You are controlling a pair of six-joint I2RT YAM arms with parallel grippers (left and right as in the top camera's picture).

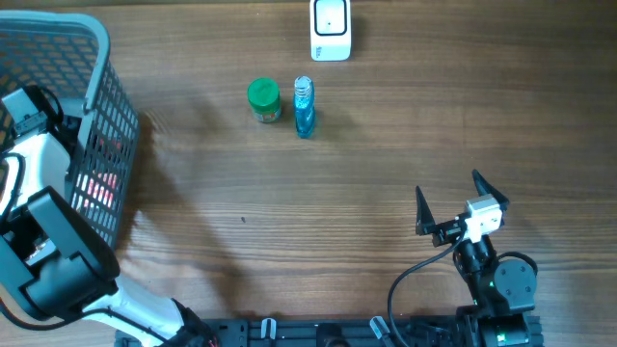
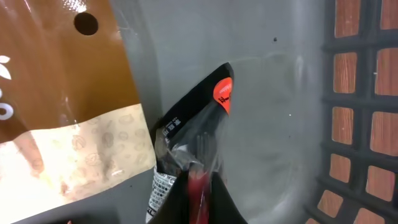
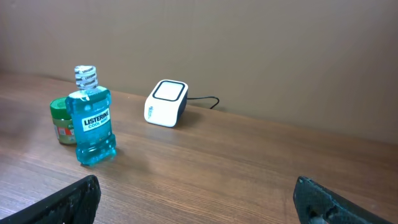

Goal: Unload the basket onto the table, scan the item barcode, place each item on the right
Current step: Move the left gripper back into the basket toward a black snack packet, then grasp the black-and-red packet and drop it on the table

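Pick-up stage: the left fingers (image 2: pixel 221 210) are closed on a black packet (image 2: pixel 205 106) in the basket (image 1: pixel 96 58), and the right fingers (image 1: pixel 422 210) are open. Next, open the left fingers and leave the packet in the basket.

The surface (image 1: pixel 405 125) is brown wood. Thin dark lines run across it from side to side, like stripes. It looks smooth and a little shiny. In the right wrist view, a plain tan wall (image 3: pixel 280 37) stands behind it, all one colour. The light is soft and even. The shadows on the wood are pale, with blurry edges.
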